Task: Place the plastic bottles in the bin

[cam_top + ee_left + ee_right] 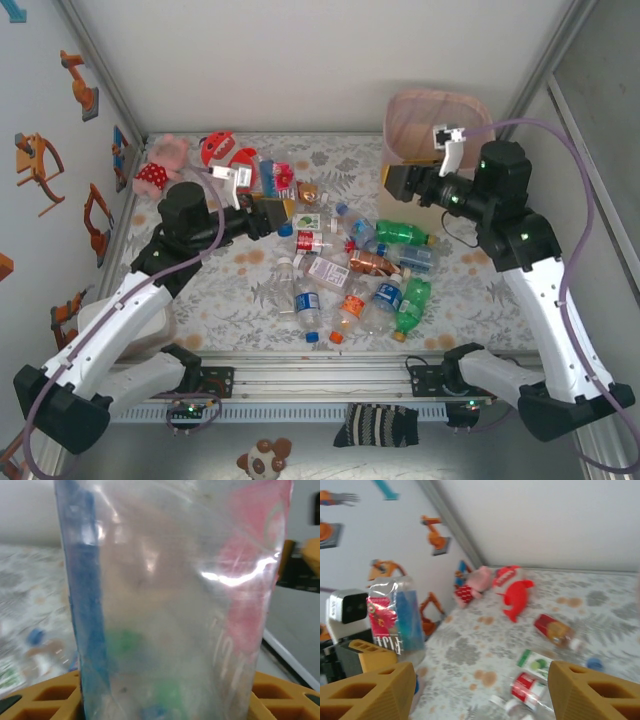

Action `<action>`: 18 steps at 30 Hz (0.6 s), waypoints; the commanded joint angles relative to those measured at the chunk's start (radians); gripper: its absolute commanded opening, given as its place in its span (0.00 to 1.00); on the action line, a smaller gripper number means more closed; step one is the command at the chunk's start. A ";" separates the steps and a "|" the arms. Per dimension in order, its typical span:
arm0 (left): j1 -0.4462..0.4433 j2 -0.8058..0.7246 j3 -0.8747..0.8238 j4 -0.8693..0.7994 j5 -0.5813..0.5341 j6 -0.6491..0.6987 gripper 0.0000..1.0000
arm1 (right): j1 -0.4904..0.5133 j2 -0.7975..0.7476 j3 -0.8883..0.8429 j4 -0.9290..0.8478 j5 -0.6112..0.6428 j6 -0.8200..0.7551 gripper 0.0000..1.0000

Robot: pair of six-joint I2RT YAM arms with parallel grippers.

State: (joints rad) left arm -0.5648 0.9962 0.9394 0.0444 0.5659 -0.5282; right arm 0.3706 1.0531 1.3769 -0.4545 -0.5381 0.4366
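Left gripper [275, 212] clamped on upright clear bottle [170, 605], red-and-blue label, raised at left of table [480, 290]; right gripper [480, 690] jaws apart, empty, beside bin [425, 120]; other bottles [355, 275] scattered mid-table.

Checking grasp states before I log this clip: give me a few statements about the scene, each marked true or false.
1. The left gripper holds a clear bottle with a blue and red label. True.
2. The right gripper grips a green bottle. False: it is open and empty, near the bin.
3. The plush toys lie in the bin. False: they lie at the far left corner of the table.
4. Many bottles lie on the table between the arms. True.
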 commanded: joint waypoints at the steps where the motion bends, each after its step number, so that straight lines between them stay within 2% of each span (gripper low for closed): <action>1: -0.033 -0.009 -0.003 0.172 0.198 0.025 0.43 | 0.063 -0.031 -0.035 0.224 -0.104 0.046 0.70; 8: -0.140 0.004 0.048 0.250 0.329 0.049 0.42 | 0.224 -0.022 -0.035 0.392 -0.239 0.014 0.75; 13: -0.197 0.025 0.093 0.252 0.385 0.068 0.41 | 0.319 0.007 0.011 0.392 -0.248 -0.062 0.81; 18: -0.234 0.032 0.111 0.244 0.407 0.098 0.41 | 0.366 0.045 0.054 0.363 -0.287 -0.121 0.83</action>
State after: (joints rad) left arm -0.7849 1.0267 1.0157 0.2550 0.9207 -0.4751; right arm 0.7174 1.0882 1.3911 -0.1165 -0.7811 0.3740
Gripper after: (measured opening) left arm 0.533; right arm 0.827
